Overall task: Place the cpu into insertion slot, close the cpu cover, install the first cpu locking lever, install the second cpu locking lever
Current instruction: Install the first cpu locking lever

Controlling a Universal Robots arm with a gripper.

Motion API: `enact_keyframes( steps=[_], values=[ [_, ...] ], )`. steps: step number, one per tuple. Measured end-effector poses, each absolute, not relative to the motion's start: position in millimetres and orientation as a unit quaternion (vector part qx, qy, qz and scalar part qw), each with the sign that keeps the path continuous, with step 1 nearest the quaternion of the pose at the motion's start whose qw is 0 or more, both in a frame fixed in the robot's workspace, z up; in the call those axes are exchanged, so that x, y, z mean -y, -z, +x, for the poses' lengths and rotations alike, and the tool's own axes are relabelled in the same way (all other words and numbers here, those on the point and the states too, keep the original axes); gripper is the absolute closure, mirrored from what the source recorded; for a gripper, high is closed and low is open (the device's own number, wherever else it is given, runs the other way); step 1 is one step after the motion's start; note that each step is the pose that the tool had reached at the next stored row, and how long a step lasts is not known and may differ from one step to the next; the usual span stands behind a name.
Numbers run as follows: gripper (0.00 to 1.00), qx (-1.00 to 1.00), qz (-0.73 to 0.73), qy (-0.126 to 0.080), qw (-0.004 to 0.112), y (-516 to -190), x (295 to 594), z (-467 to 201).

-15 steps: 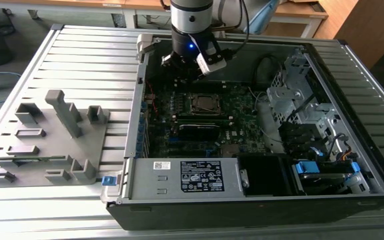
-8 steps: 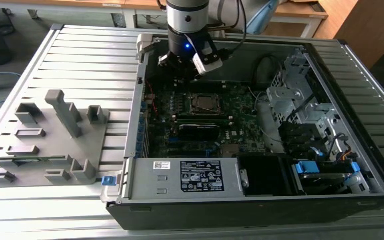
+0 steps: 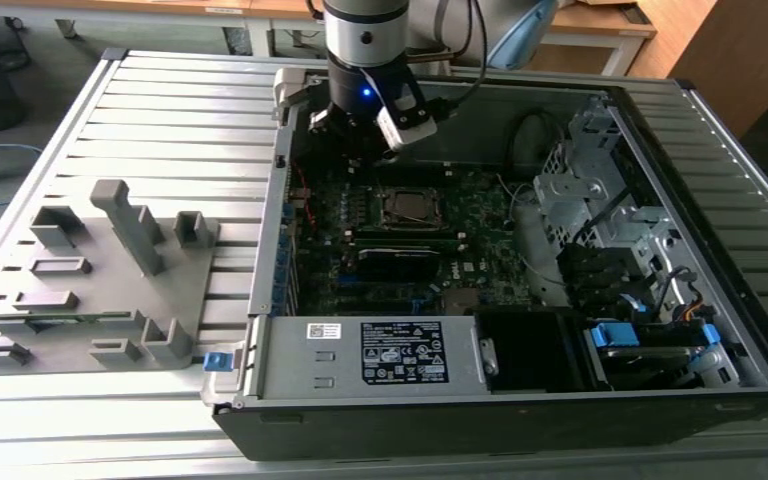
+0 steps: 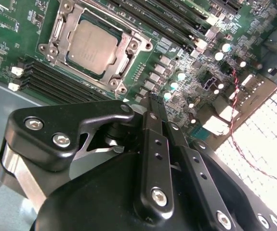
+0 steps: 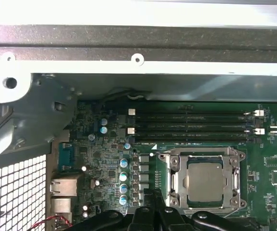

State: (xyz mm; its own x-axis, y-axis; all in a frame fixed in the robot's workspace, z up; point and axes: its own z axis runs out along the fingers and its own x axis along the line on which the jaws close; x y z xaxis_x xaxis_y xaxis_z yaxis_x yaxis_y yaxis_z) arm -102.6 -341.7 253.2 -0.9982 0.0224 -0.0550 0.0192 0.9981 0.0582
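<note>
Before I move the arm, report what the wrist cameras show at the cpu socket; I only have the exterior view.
Observer: In the first wrist view the cpu lies flat in the insertion slot, silver top up.
Operator: Report the cover.
Observer: The cpu cover lies flat around the cpu, and its window frames the metal top.
Operator: Now give me the gripper.
Observer: In the second wrist view the gripper is shut and empty. Its tips are over the board beside one corner of the cpu cover, apart from it.
</note>
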Motion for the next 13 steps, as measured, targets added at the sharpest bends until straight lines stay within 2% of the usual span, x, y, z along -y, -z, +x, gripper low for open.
enact_keyframes(
  steps=[13],
  values=[
    [0.90,-0.999,0.011,-0.029,0.028,-252.8,341.8,-105.0]
  ],
)
